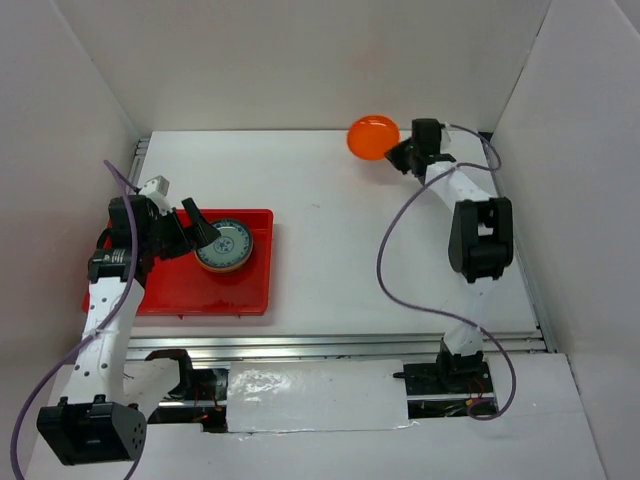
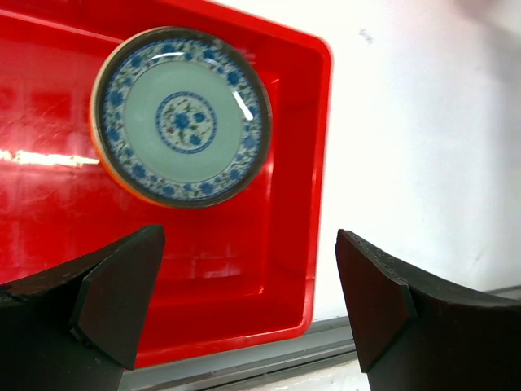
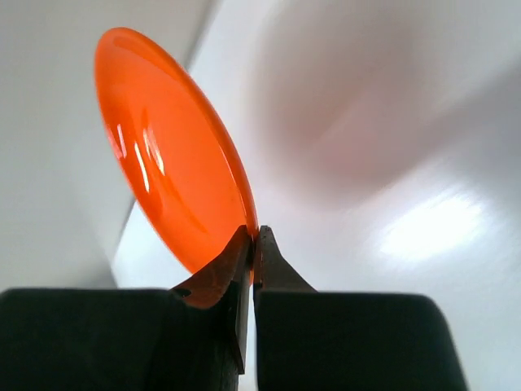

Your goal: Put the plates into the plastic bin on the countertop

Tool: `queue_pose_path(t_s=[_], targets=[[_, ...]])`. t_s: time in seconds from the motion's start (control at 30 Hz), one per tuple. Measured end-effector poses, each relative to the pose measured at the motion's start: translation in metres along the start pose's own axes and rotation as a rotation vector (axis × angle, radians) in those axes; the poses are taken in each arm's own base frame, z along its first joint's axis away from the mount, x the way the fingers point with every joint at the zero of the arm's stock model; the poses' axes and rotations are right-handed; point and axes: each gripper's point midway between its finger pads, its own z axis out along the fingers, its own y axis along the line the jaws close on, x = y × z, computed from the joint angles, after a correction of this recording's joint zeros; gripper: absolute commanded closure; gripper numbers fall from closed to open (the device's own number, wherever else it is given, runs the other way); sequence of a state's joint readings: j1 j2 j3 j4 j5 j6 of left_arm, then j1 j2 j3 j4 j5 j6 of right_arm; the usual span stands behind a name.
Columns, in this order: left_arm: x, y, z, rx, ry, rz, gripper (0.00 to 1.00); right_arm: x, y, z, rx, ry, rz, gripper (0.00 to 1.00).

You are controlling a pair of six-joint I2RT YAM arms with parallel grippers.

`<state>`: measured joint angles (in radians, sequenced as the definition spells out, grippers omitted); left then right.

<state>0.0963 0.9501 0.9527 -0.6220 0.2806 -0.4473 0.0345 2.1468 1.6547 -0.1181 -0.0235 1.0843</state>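
The red plastic bin sits at the left of the white countertop. A blue-grey patterned plate lies in its far right corner, also seen in the left wrist view. My left gripper is open and empty, hovering over the bin beside that plate; in the left wrist view the bin wall shows between its fingers. My right gripper at the far right is shut on the rim of an orange plate, holding it up on edge; the right wrist view shows the plate pinched. Other plates are out of view.
White walls enclose the countertop on three sides. A metal rail runs along the front edge. Purple cables loop from both arms.
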Motion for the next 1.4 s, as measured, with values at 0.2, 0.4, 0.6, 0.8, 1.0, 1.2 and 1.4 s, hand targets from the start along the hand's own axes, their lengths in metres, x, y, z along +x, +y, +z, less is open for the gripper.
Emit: queue_pose_path(t_s=[0.2,0.4,0.6,0.8,1.0,1.2,1.4], targets=[[-0.012,-0.02,-0.01,0.11,-0.053,0.018,0.01,0.129,0.14,-0.175,-0.4,0.129,-0.334,1.0],[-0.022,-0.04,-0.023,0.195,-0.086,0.004,0.01,0.251,0.146,-0.224,-0.54,0.407,-0.496,1.0],[-0.045,-0.054,-0.077,0.171,-0.256,0.012,0.01,0.368,0.073,-0.177,-0.387,0.662,-0.573,1.0],[-0.048,-0.041,-0.113,0.06,-0.368,0.005,0.01,0.433,0.049,-0.171,-0.316,0.777,-0.613,1.0],[-0.034,-0.028,-0.107,0.0,-0.311,-0.014,0.01,0.449,0.074,-0.19,-0.378,0.789,-0.598,0.31],[-0.023,-0.019,-0.099,-0.027,-0.264,-0.007,0.01,0.439,0.074,-0.19,-0.357,0.739,-0.61,0.0],[-0.026,-0.013,-0.101,-0.074,-0.246,-0.009,0.01,0.39,0.096,-0.231,-0.367,0.584,-0.647,0.0]])
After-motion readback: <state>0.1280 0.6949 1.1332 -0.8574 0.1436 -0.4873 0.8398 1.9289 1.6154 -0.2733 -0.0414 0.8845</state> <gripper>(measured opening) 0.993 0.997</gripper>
